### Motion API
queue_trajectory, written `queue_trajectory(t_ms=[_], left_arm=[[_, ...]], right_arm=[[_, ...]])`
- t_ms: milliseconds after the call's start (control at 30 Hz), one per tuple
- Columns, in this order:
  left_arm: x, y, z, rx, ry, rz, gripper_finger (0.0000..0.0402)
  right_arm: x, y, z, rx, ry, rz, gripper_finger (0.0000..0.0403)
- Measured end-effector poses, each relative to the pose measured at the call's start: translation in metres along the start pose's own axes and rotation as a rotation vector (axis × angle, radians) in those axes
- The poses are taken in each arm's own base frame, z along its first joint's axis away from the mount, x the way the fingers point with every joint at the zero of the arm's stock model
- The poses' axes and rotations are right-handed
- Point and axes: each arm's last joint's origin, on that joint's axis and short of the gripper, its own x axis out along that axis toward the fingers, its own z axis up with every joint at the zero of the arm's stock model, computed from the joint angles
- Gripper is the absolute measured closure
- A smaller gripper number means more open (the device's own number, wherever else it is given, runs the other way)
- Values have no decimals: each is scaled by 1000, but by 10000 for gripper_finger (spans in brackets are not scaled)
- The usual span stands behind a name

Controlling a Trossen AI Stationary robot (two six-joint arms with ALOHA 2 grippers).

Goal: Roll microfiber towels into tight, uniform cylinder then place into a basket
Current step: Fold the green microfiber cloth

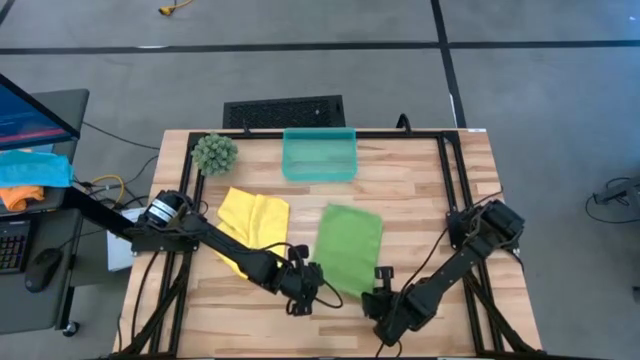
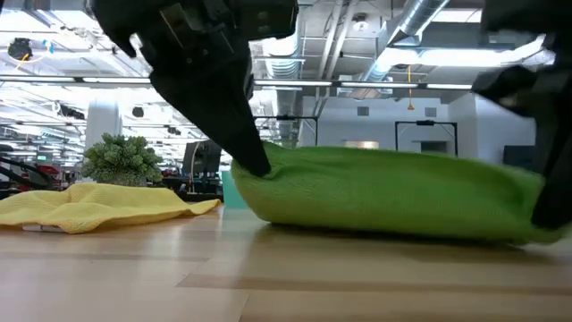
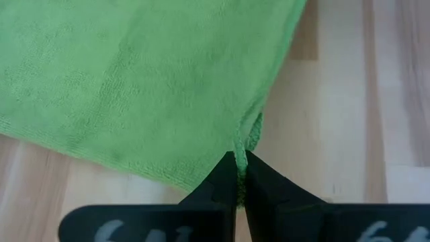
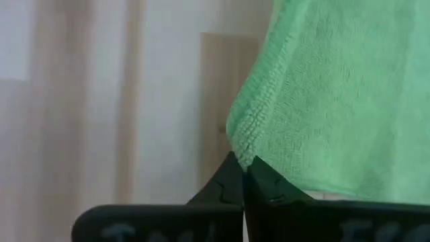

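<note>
The lime green towel (image 1: 348, 245) lies spread on the wooden table, mid-front. It spans the centre and right of the low view (image 2: 393, 192), with its near edge raised. My left gripper (image 1: 320, 276) is shut on its near left corner. My right gripper (image 1: 379, 286) is shut on its near right corner. The yellow towel (image 1: 254, 218) lies rumpled on the table to the left, partly under my left arm. The teal basket (image 1: 320, 155) stands at the far edge, with nothing in it that I can see. My left gripper pinches the green towel's near left corner (image 3: 243, 144) between its two fingertips, coming slanting down from the table's left. The corner is raised off the table (image 2: 264, 166); the rest of the towel lies flat behind it. My right gripper pinches the green towel's near right corner (image 4: 247, 144) at its hemmed edge, between its two fingertips, coming from the near right. That corner is held a little above the wood.
A round green spiky plant ball (image 1: 214, 152) stands at the far left by the basket. A black frame rail (image 1: 400, 133) runs along the table's far edge and sides. Bare wood lies between the green towel and the basket and at the near edge.
</note>
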Motion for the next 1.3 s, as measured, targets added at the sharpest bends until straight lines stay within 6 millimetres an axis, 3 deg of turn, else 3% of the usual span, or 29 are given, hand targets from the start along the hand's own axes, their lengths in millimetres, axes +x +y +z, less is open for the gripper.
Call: queue_trajectory(t_ms=[367,733,933,1300], left_arm=[[-29,-29,6,53,26,-14,399],[-68,-51,19,122,-49,109,399],[-60,-30,29,89,-47,197,399],[-38,28,48,-1,31,306,399]], right_arm=[[-38,19,22,-14,-57,58,397],[-69,26,40,-15,-104,95,397],[-62,11,37,6,-30,-11,395],[-25,-27,26,141,107,-178,395]])
